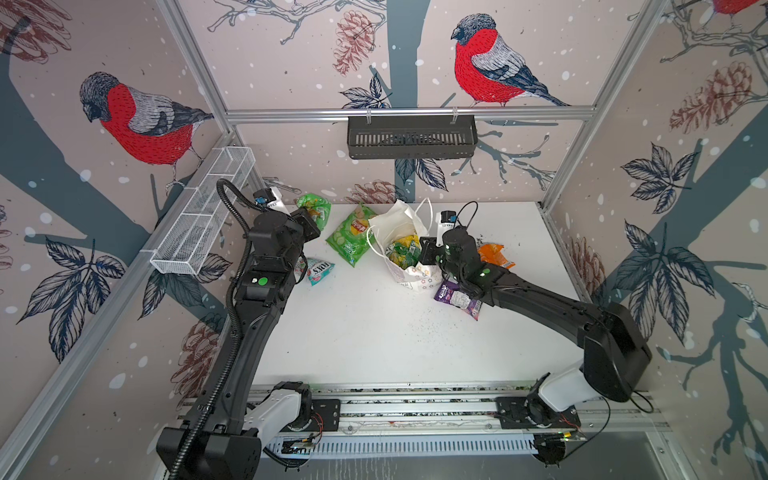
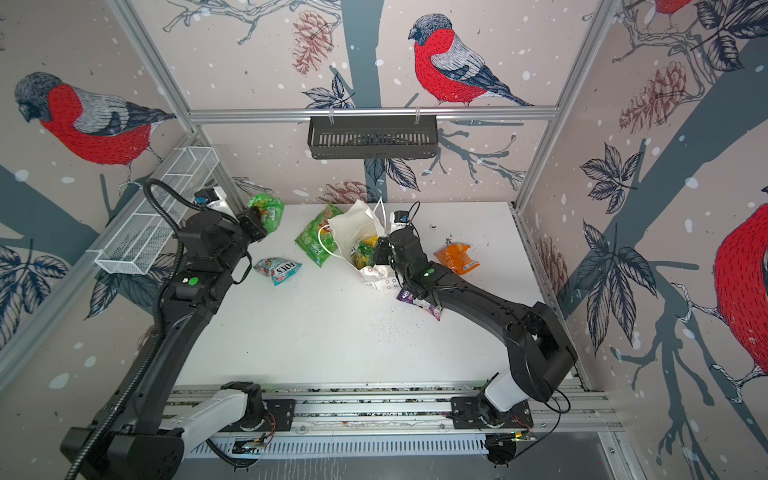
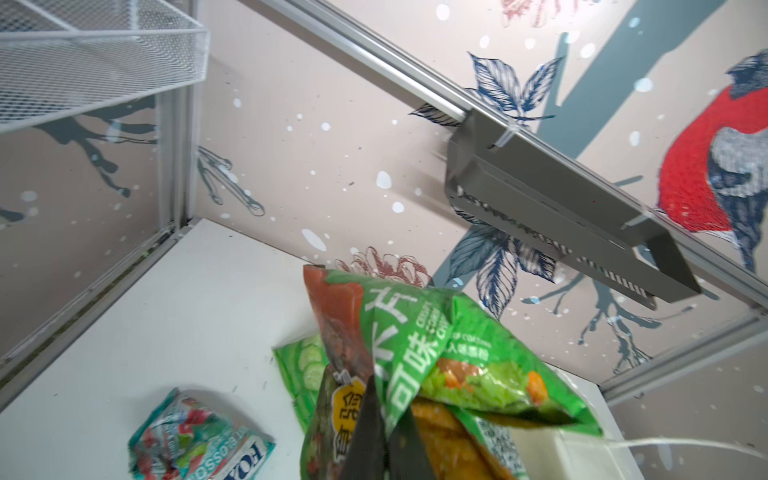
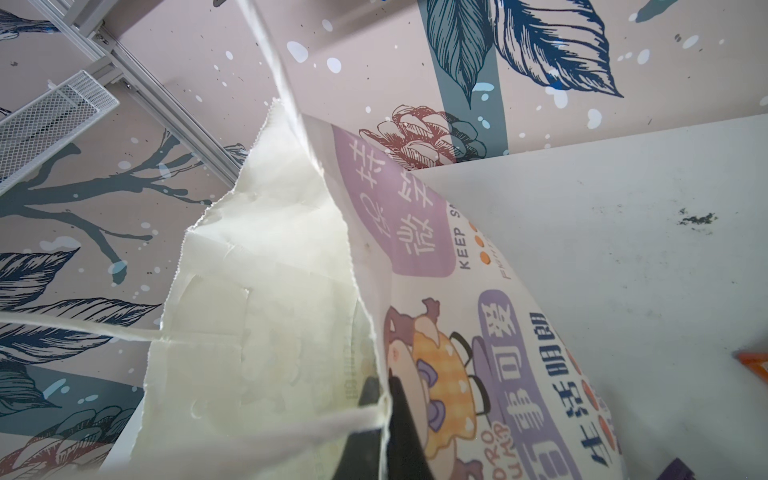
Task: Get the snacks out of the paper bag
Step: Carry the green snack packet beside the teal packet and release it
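Clamps a green chip packet [image 3: 415, 345] in the left gripper [image 3: 386, 409] jaws; pinches the rim of the paper bag [image 4: 270, 270] in the right gripper [image 4: 384, 397] jaws.

Both arms reach out from the near rail, each gripper pinched tight on something

The left arm [image 1: 232, 332] stretches to the far left, wrist tilted up, the left gripper [image 3: 386, 415] clamped on a green packet [image 3: 415, 332]; the right arm [image 1: 540, 295] bends at a raised elbow and reaches towards the middle, the right gripper [image 4: 384, 397] nipping the rim of the paper bag [image 4: 270, 257]
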Controlling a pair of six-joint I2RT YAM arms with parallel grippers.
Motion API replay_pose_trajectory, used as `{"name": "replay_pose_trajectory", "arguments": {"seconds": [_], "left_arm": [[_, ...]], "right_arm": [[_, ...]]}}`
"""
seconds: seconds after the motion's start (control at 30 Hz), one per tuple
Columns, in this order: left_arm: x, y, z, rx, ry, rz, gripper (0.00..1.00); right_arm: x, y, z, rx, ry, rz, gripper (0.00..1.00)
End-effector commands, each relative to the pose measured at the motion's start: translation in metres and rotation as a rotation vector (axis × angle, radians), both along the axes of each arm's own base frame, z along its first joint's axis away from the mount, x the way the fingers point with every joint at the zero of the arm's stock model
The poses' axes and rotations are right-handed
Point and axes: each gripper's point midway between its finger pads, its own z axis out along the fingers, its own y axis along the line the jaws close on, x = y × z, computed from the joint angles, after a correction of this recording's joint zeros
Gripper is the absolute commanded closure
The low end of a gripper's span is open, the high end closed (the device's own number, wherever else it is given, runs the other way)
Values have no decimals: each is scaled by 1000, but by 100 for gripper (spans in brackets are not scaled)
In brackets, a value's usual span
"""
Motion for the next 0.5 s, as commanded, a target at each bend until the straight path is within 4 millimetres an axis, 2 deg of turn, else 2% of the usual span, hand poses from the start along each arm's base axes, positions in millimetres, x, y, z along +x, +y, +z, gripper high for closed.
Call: {"name": "replay_pose_trajectory", "arguments": {"seconds": [0.0,0.13,0.23,0.27,0.3,0.47], "left_arm": [[4,15,-13,-16,14,16,100],[14,35,-49,18,81,66,100],[25,55,-78,-29,140,85,100],[27,61,-98,-39,186,93,100],[29,66,-108,-51,211,101,100],[39,75,-142,-59,310,115,100]], "right_arm": [[-2,0,3,4,-4,5,100],[-4,-1,7,6,-14,8,100],[-4,0,8,11,-17,19,100],[-5,0,7,14,-17,23,100],[-6,0,6,19,-15,24,100],[-7,1,5,30,-18,36,100]]}}
